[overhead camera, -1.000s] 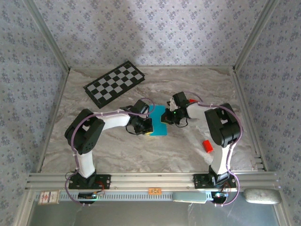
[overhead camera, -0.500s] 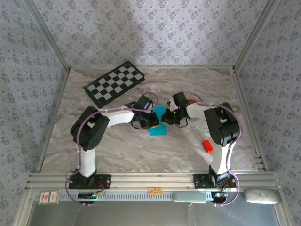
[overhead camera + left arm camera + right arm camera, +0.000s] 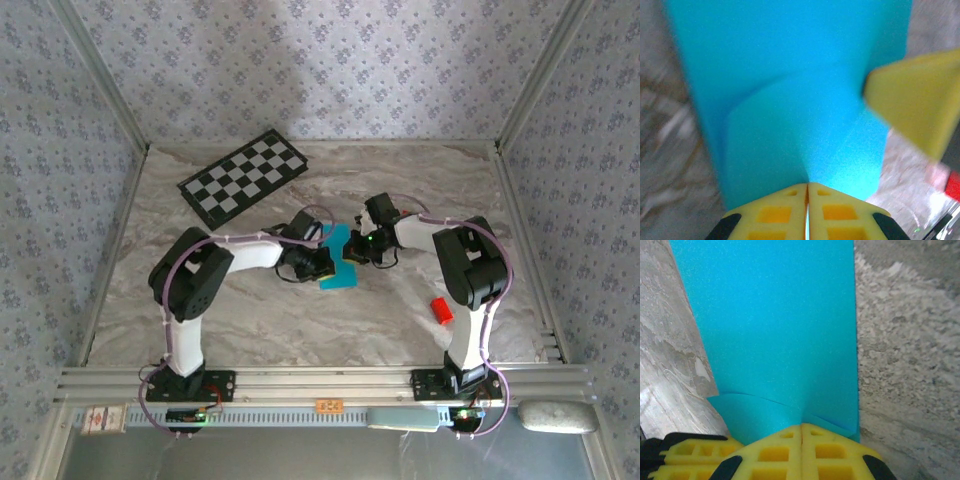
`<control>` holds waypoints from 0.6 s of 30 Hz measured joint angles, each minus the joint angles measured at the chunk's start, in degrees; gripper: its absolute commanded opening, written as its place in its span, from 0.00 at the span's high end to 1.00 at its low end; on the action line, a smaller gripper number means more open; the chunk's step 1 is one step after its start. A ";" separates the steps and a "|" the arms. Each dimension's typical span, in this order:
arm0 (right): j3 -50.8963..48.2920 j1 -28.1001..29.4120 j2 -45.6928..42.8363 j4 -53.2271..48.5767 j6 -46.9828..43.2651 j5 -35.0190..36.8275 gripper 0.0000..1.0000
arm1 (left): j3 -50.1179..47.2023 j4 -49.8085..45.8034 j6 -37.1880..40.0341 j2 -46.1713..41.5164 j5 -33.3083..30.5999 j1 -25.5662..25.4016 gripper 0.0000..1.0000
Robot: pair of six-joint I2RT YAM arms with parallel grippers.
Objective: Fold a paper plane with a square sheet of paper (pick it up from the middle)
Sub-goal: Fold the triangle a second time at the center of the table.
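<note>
- Left gripper [image 3: 807, 185] had its yellow fingers pressed together, sliding over the top of the paper [image 3: 790, 100]; a crease ran up the cyan sheet from the fingertips
- Right gripper [image 3: 801, 426] was clamped on the paper [image 3: 775, 315]; the sheet puckered slightly at its fingertips
- From above, the left gripper [image 3: 322, 262] and right gripper [image 3: 358, 250] met at mid-table, the paper [image 3: 340, 276] between them, left arm on its left side, right arm on its right
- Board [image 3: 245, 177] lay far left, well apart; a red block [image 3: 441, 310] lay near right on the table [image 3: 300, 320]
</note>
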 measured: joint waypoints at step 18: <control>0.42 1.07 -10.51 0.52 4.33 4.00 0.61 | -5.55 1.27 -0.79 -14.36 -5.29 1.20 0.64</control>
